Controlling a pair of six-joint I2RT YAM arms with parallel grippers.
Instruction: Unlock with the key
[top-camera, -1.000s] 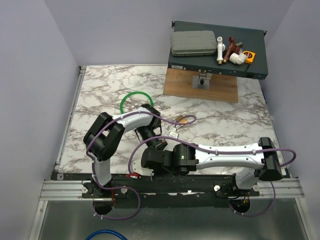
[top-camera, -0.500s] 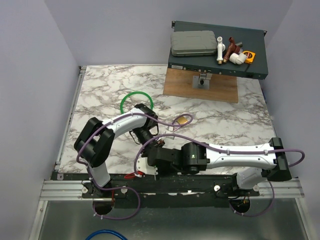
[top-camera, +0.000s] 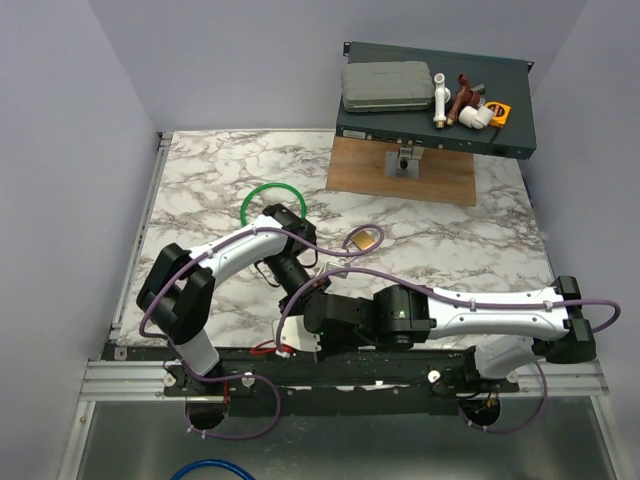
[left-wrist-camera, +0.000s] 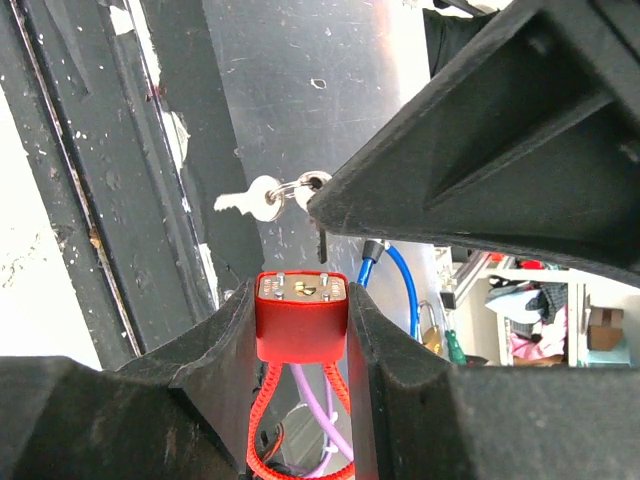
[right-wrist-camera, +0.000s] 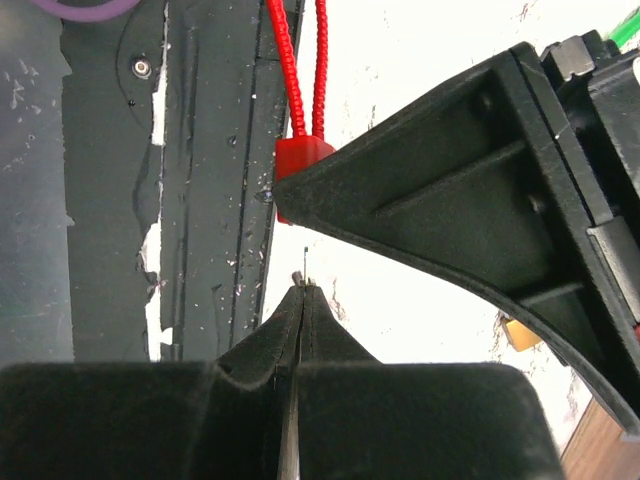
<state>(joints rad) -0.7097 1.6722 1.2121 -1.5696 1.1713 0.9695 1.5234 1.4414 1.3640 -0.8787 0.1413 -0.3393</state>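
Alignment seems the step: right tool (right-wrist-camera: 300, 292), clenched, pinches the key (left-wrist-camera: 262, 198) by its head, just above the red block (left-wrist-camera: 301, 322) grasped in the left tool (left-wrist-camera: 300, 300); next, the blade must meet that block's top face squarely.

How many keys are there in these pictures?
2: one key is held in the right gripper and a second silver key dangles from it by a ring, near the red lock in the left gripper. Others may be hidden.

arms folded inward — left end effector (left-wrist-camera: 300, 305) clamped, right end effector (right-wrist-camera: 298, 292) pinched closed
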